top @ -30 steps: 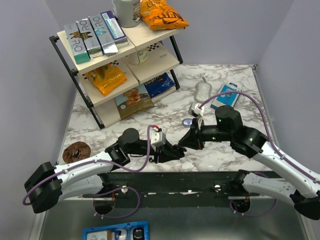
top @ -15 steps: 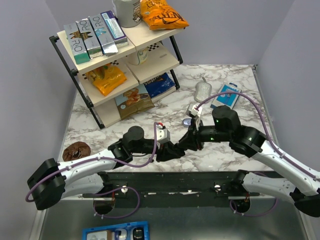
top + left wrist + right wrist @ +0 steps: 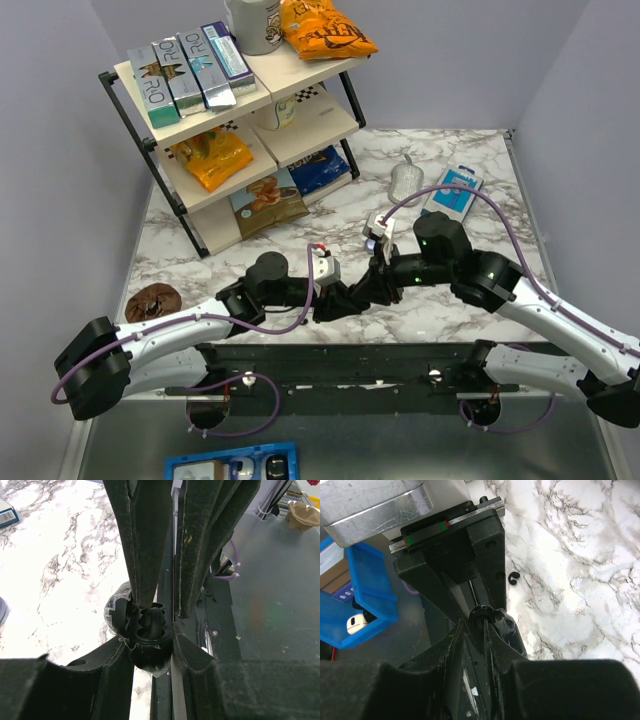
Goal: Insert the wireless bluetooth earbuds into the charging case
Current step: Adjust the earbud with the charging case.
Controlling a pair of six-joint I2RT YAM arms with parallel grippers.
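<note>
Left wrist view gives you the left gripper (image 3: 149, 639) clamped on the open case (image 3: 145, 652) above the table's (image 3: 65, 555) near edge, a bud (image 3: 154, 619) showing inside. To its right, your right gripper (image 3: 368, 294) meets the case tips-first, jaws a sliver apart; whether they pinch anything, you cannot tell.

The left hand (image 3: 342, 300) has kept the charging case (image 3: 147, 641) roughly in place; the right hand (image 3: 364, 291), earlier apart from the case, now has its fingertips at the case's open mouth.
</note>
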